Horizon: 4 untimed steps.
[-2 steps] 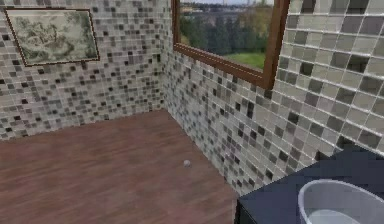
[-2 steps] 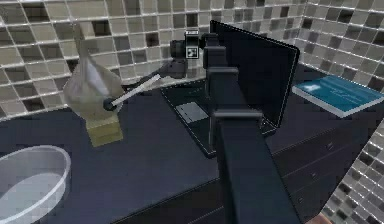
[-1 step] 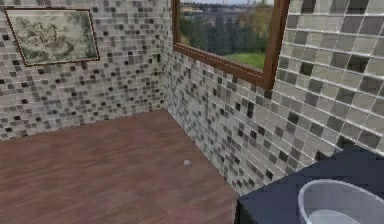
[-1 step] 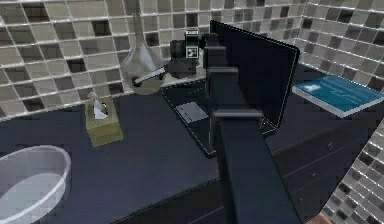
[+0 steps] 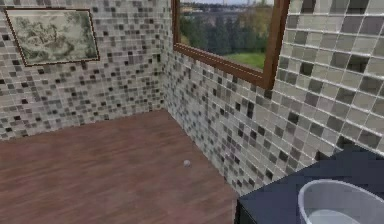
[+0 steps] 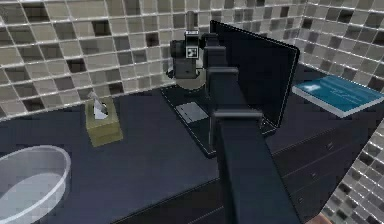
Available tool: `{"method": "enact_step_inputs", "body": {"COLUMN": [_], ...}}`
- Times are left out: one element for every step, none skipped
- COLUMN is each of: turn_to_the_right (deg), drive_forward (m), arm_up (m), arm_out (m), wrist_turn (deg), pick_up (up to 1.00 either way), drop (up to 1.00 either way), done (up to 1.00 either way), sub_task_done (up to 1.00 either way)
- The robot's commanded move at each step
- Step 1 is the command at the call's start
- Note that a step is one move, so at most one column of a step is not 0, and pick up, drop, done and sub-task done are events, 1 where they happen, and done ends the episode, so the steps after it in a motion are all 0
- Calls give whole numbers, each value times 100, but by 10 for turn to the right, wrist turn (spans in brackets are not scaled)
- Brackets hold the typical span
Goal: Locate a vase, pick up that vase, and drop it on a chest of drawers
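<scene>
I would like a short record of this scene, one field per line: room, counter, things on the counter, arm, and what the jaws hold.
room: mosaic-tiled walls, wooden floor, framed picture, window
counter: dark countertop
on counter: grey bowl, tissue box, open laptop, teal book
arm: dark bar reaching out over the countertop beside the laptop
jaws: at the arm's far end, with a pale thing at or behind them
held: cannot tell whether the jaws hold anything
</scene>
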Motion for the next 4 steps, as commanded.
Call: {"method": "enact_step_inputs", "body": {"turn_to_the_right": [0,0,0,0], "drive_forward": [0,0,0,0], "arm_up": [-12,0,0,0], "arm_out": [0,0,-10,0], "wrist_turn": [0,0,0,0], "pick_up": [0,0,0,0], "drop": [0,100,0,0], "done": [0,0,0,100], "sub_task_done": [0,0,0,0]}}
